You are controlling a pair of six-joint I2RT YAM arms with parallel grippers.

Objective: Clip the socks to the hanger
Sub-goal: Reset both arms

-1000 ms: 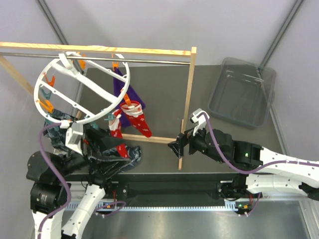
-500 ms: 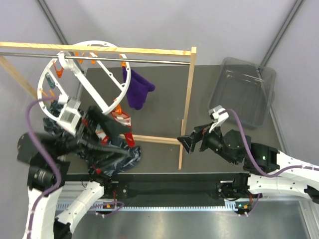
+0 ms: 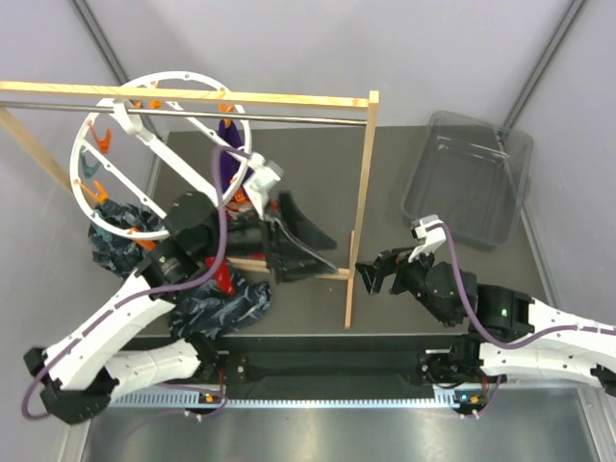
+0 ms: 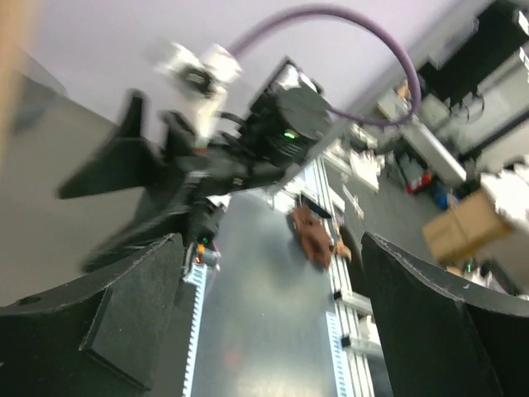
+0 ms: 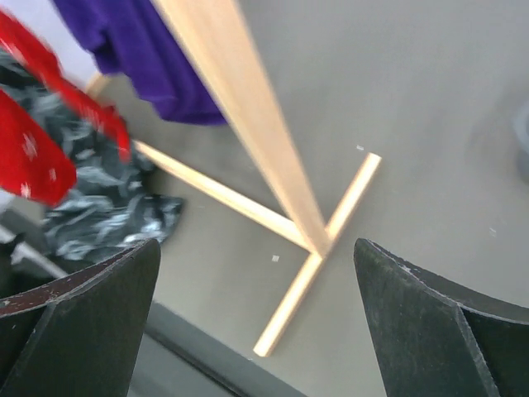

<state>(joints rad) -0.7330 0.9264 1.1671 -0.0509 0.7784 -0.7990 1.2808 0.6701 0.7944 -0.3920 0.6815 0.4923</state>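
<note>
The white ring hanger hangs from the rack's metal rail at the back left, with orange clips on its rim. A purple sock hangs from it, partly behind my left arm; it also shows in the right wrist view. A bit of a red sock shows under my left arm, and red socks show in the right wrist view. My left gripper is open and empty, pointing right, in front of the socks. My right gripper is open and empty by the rack's right post.
The wooden rack's right post and its foot stand between the two grippers. Dark patterned fabric lies on the table at the near left. A clear plastic bin sits at the back right. The left wrist view shows my right arm.
My left arm has swung from the near left up and right across the socks; its gripper now points at the right arm. The ring and purple sock swung. My right gripper drew back to the right.
</note>
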